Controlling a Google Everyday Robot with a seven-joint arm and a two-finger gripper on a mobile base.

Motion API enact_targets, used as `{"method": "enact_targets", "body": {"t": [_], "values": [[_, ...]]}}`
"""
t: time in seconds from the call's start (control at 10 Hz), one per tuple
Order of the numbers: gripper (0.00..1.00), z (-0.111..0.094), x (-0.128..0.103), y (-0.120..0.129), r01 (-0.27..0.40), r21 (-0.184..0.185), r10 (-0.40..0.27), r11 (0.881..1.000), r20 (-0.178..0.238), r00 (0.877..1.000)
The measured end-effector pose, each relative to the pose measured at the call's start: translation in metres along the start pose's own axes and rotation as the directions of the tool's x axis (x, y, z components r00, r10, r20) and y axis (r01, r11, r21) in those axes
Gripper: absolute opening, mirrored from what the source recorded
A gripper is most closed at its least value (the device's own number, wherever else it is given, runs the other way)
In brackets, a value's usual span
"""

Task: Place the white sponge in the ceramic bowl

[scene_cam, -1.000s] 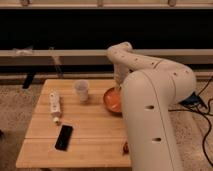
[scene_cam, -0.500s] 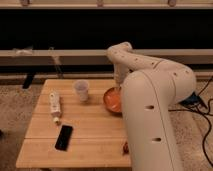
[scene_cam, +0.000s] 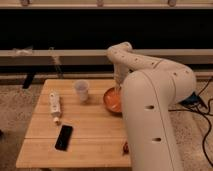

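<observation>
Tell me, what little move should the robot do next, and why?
Probably move the tool right, away from the ceramic bowl. It hangs over the bowl's far rim, and the white sponge shows nowhere on the table, so the arm may hide it.

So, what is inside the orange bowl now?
The ceramic bowl shows only its glossy orange inside where uncovered; no white sponge is visible. The gripper is over its far rim, and the robot's body covers its right part.

End effector [scene_cam: 118, 89] over ceramic bowl [scene_cam: 111, 101]; cup [scene_cam: 81, 90] left of it.
</observation>
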Motion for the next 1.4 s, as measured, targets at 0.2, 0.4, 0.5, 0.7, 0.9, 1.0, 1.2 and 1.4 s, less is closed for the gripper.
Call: {"method": "enact_targets", "body": {"t": [0.2,0.4,0.5,0.7,0.9,1.0,1.2,1.4], "values": [[0.65,0.0,0.0,0.0,0.0,0.0,0.0,1.0,0.0,1.0],[0.65,0.0,0.0,0.0,0.0,0.0,0.0,1.0,0.0,1.0],[0.65,0.0,0.0,0.0,0.0,0.0,0.0,1.0,0.0,1.0],[0.65,-0.001,-0.001,0.0,0.0,-0.001,0.0,1.0,0.002,1.0],[0.65,-0.006,0.004,-0.01,0.033,-0.034,-0.033,0.999,0.008,0.999],[0.65,-0.01,0.008,-0.018,0.04,-0.048,-0.04,0.998,0.016,0.999],[0.65,-0.02,0.032,-0.053,0.042,-0.106,-0.037,0.993,0.052,0.998],[0.65,-0.023,0.058,-0.083,0.022,-0.152,-0.01,0.988,0.078,0.997]]}}
